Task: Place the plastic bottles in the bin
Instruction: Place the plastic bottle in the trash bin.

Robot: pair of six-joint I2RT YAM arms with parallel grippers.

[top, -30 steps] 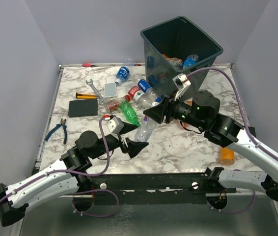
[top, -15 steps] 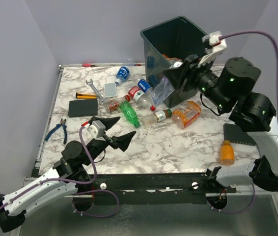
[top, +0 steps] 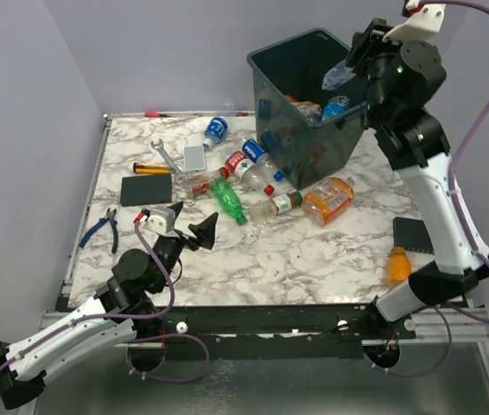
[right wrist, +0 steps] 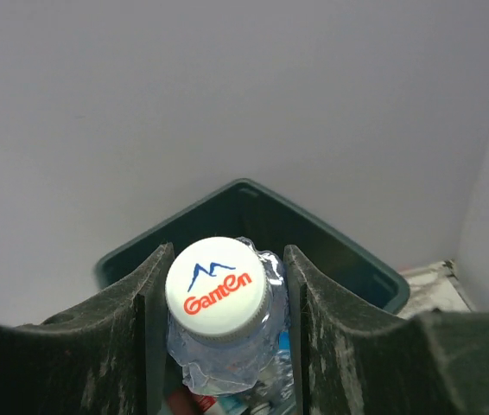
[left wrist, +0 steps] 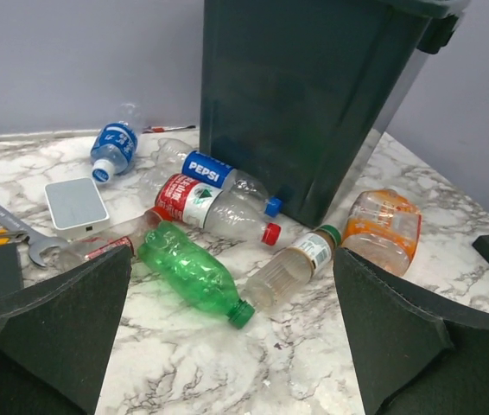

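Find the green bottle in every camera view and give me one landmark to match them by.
Top external: green bottle lies left of centre, down-left of the bin.
Left wrist: lower centre, in front of the bin.
Right wrist: not in view.
Shared landmark: the bin, visible in all three.

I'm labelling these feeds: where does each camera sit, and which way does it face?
Top external: fixed above and behind the arms, looking down on the table, bin, left gripper and right gripper.
Left wrist: low over the table, facing the bin's wall and green bottle; its open fingers fill the bottom corners.
Right wrist: raised, looking down into the bin; its fingers clamp a clear bottle.
Shared: top and left wrist both show the green bottle.
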